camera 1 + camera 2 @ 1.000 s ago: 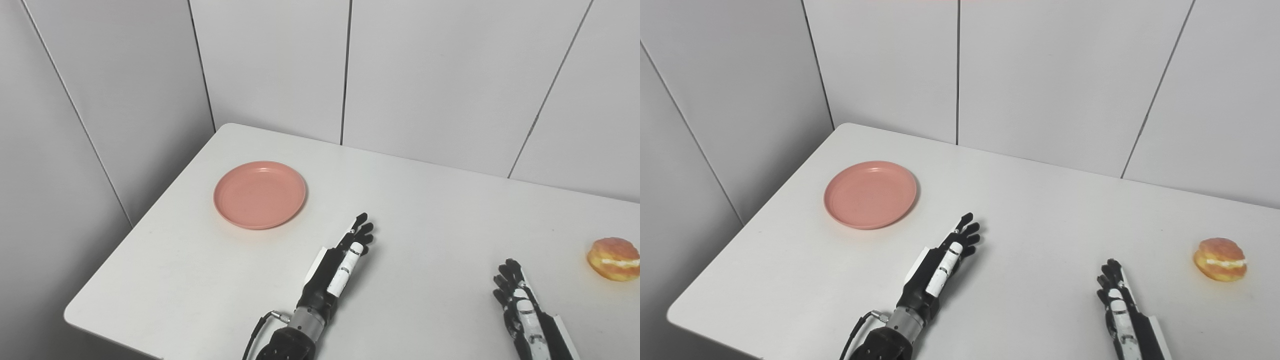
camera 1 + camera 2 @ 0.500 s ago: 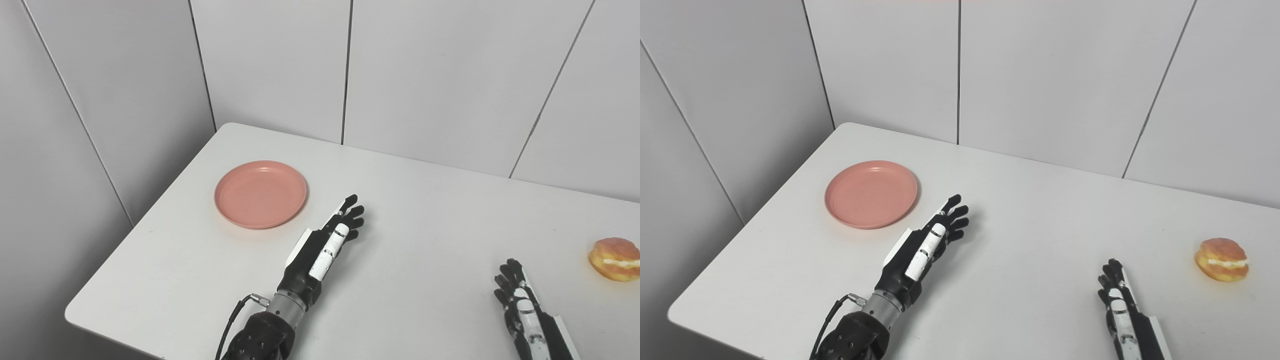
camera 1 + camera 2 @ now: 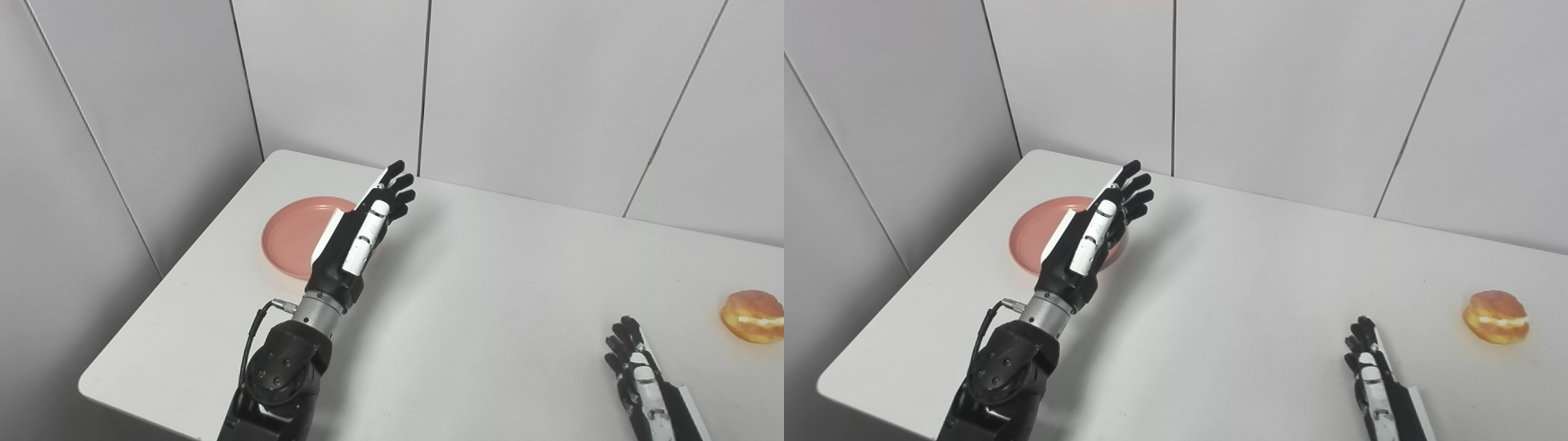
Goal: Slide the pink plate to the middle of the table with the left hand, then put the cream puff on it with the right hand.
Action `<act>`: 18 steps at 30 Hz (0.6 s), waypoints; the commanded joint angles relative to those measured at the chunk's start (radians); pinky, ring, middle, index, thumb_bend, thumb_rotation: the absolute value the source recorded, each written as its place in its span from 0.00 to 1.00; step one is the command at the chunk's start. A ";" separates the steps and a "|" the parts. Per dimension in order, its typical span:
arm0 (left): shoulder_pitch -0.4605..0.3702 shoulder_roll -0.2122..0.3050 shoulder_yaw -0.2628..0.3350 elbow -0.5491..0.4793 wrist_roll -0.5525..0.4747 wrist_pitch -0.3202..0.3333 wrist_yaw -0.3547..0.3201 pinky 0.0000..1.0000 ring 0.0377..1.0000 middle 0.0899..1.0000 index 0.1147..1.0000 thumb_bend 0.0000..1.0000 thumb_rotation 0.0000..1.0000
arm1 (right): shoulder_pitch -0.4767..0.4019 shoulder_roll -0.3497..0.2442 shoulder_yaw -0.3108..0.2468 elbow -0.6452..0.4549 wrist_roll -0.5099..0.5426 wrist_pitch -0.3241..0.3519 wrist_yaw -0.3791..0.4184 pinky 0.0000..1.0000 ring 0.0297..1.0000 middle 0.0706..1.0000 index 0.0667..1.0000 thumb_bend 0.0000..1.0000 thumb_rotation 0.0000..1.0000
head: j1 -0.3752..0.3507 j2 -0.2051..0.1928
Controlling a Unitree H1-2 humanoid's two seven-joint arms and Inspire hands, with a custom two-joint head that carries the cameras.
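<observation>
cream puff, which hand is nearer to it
Right. The right hand rests on the table just left of the cream puff; the left hand is far across, over the pink plate.

The left hand (image 3: 361, 229) covers the right part of the pink plate (image 3: 288, 236), so that rim is hidden; whether hand and plate touch is perhaps impossible to judge. The right hand (image 3: 640, 380) is cut off by the bottom edge below its fingers.
</observation>
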State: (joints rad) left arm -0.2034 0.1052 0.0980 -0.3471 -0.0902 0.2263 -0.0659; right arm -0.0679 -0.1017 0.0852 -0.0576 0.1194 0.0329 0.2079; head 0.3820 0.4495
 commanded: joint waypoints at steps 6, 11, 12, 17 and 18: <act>-0.069 0.040 0.065 0.031 -0.036 -0.059 0.015 0.93 0.91 0.92 0.91 0.49 1.00 | -0.010 0.004 0.007 -0.001 -0.003 0.013 0.005 1.00 1.00 1.00 1.00 0.07 1.00 | 0.001 0.000; -0.098 0.052 0.097 0.058 -0.055 -0.079 0.022 0.92 0.91 0.92 0.90 0.44 1.00 | -0.010 0.005 0.005 0.001 0.002 0.015 0.004 1.00 1.00 1.00 1.00 0.07 1.00 | 0.003 0.000; -0.106 0.056 0.104 0.063 -0.057 -0.075 0.026 0.92 0.91 0.92 0.90 0.43 1.00 | -0.010 0.005 0.005 0.002 0.002 0.012 0.005 1.00 1.00 1.00 1.00 0.07 1.00 | 0.003 -0.001; -0.132 0.074 0.130 0.085 -0.057 -0.060 0.042 0.95 0.92 0.94 0.93 0.44 1.00 | -0.010 0.000 0.005 0.002 0.000 0.008 0.008 1.00 1.00 1.00 1.00 0.08 1.00 | 0.008 -0.001; -0.137 0.080 0.135 0.089 -0.061 -0.057 0.042 0.95 0.93 0.94 0.93 0.44 1.00 | -0.010 0.000 0.004 0.003 0.001 0.009 0.008 1.00 1.00 1.00 1.00 0.08 1.00 | 0.007 -0.002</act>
State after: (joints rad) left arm -0.3016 0.1600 0.2241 -0.2471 -0.1412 0.1927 -0.0291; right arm -0.0682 -0.1021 0.0852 -0.0557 0.1174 0.0324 0.2069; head 0.3881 0.4464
